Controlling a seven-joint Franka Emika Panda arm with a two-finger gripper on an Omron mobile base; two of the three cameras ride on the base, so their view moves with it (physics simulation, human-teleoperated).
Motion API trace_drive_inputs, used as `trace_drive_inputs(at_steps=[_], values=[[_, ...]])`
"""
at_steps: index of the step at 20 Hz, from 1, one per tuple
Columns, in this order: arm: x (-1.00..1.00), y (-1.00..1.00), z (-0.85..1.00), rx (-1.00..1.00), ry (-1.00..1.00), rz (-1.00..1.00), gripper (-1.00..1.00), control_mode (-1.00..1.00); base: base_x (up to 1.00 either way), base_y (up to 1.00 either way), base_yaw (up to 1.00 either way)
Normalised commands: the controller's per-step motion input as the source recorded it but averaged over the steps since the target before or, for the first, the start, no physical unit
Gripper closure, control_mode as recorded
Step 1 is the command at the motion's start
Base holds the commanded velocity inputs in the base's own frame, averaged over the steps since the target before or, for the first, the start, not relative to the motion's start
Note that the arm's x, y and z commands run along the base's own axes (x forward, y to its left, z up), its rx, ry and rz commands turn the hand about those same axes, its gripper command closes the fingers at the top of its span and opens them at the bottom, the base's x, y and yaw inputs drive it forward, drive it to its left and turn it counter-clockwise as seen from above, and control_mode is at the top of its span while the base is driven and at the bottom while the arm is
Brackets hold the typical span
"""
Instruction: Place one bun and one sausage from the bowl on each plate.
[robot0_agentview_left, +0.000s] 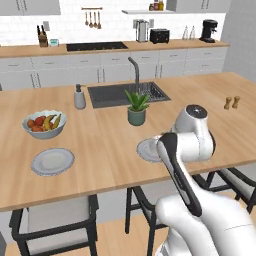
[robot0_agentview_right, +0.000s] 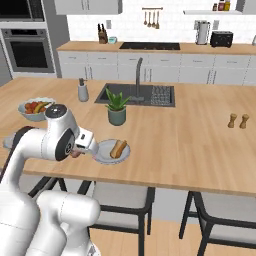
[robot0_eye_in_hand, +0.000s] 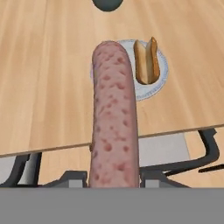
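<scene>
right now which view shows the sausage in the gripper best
The hand view: the sausage runs up the middle of the picture, held between the fingertips of the gripper and pointing at the plate with the bun. The right base view gives a small pink end by the hand. In the left base view I cannot make it out.

Arm (robot0_agentview_left: 180, 165) rises from lower right of left base view, elbow bent, wrist at centre-right. In right base view gripper (robot0_agentview_right: 80, 150) sits at centre-left, pointing down. Jaws closed on sausage (robot0_eye_in_hand: 113, 118), which runs lengthwise up centre of hand view.
</scene>
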Motion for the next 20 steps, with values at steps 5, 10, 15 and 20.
trace_drive_inputs(at_steps=[5,10,15,20], values=[[1.0,-0.09,-0.12,-0.03,0.24,-0.05,1.0,-1.0,0.0,0.0,0.0],[1.0,-0.03,-0.45,-0.01,0.01,-0.2,1.0,-1.0,0.0,0.0,0.0],[0.69,-0.09,-0.89,-0.03,-0.07,-0.19,1.0,-1.0,0.0,0.0,0.0],[0.5,-0.14,-0.46,-0.05,-0.09,0.02,1.0,-1.0,0.0,0.0,0.0]])
